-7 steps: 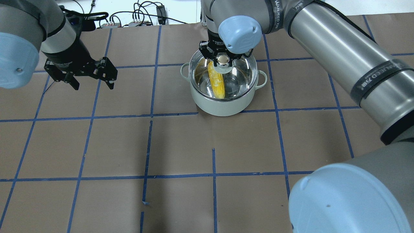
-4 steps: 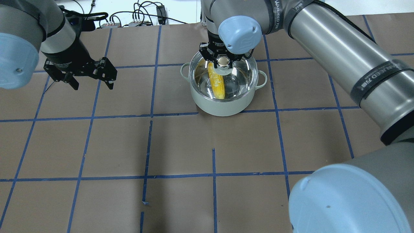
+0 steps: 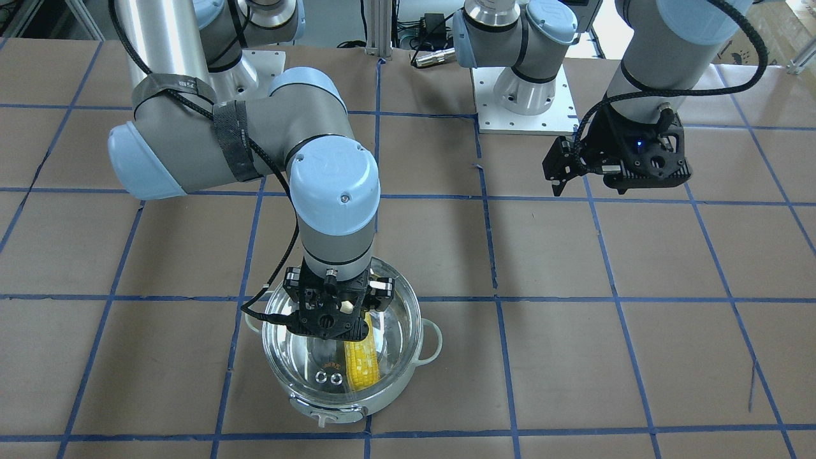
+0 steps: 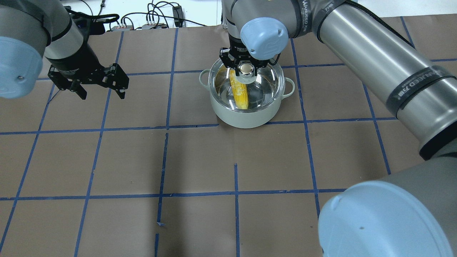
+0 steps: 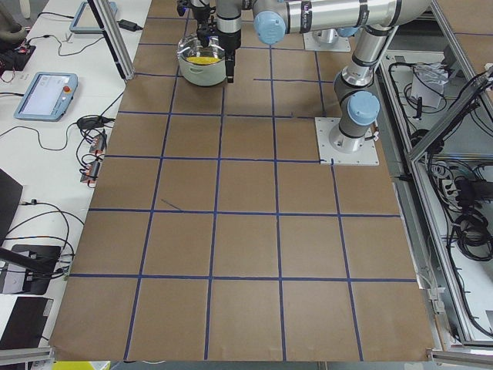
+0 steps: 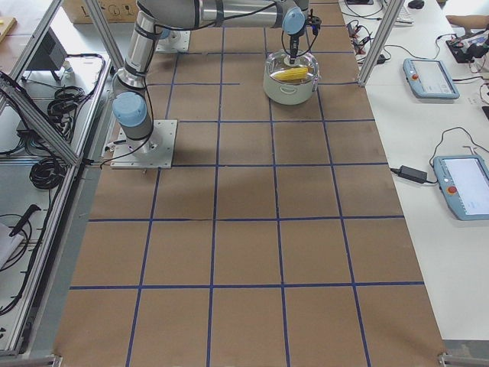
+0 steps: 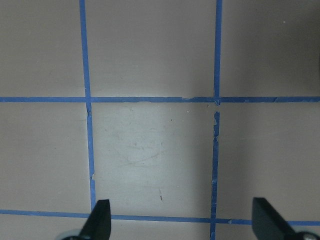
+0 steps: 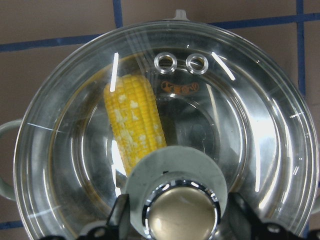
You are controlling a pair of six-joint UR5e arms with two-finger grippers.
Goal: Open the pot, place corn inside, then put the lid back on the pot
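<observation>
The pale mint-white pot stands at the table's far middle, with the yellow corn lying inside it. The clear glass lid sits on the pot's rim. My right gripper is opening around the lid's silver-and-cream knob from above. In the right wrist view the fingers flank the knob, and the corn shows through the lid. The front view shows the same: right gripper, corn, lid. My left gripper is open and empty, hovering over bare table to the left.
Brown paper with a blue tape grid covers the table. Cables and power boxes lie beyond the far edge. The arms' base plates sit at the robot's side. The left wrist view shows only paper under the open left gripper.
The right gripper and the lid have sunk slightly onto the pot. The left arm has not moved.
</observation>
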